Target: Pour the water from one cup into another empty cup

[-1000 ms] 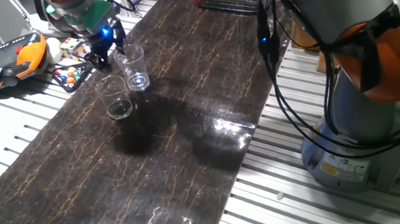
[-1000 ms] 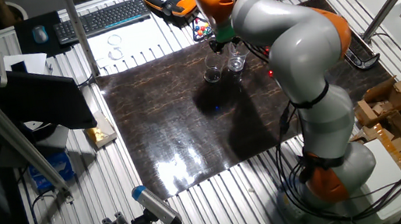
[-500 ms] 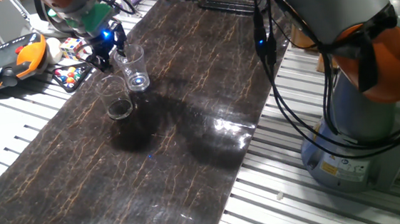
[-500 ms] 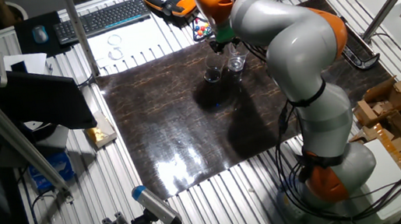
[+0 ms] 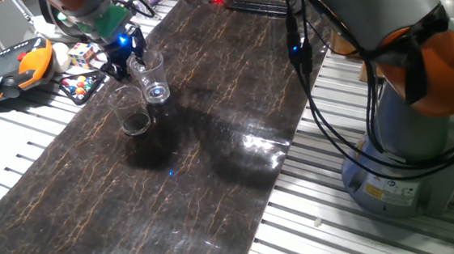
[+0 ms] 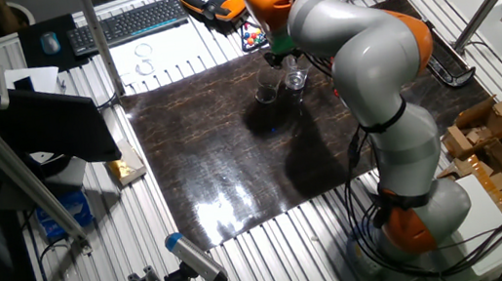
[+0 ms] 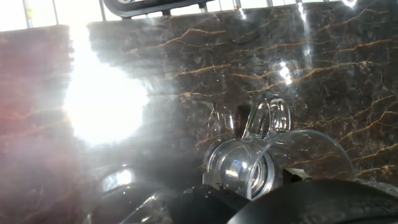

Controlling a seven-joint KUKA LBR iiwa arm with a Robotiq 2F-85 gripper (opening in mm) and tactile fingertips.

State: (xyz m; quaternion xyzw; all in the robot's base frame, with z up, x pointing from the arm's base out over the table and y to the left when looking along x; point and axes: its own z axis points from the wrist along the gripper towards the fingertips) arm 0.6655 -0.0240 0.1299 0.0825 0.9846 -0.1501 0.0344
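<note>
The water is not something we can make out through the clear walls, so we judge by the cups. One cup (image 5: 152, 76), the taller tapering tumbler, stands upright on the dark marble-look counter (image 5: 214, 168), towards its far end. The end effector (image 5: 127, 63) is right at this cup's upper wall, on the side away from the arm's base. Another empty cup (image 5: 132, 112), the shorter and wider one, stands upright just beside it, nearer the fixed camera and apart from it by a narrow gap.

We cannot tell whether the end effector is clenched on the tumbler or only set against it. In the fixed views the fingers overlap the rim, and in the hand view glare washes out the left part of the frame.

Risks as we judge them:
- The glass is smooth and tapers, so a weak or high pinch near the rim could let it slip or swing when lifted
- If the fingers are not truly around the wall, closing could push the tumbler over and spill it on the counter
- The cups stand so close that a lift or tilt could clip the short cup and shove it or tip it
- Tilting too fast or off-centre could send the small pour past the rim
</note>
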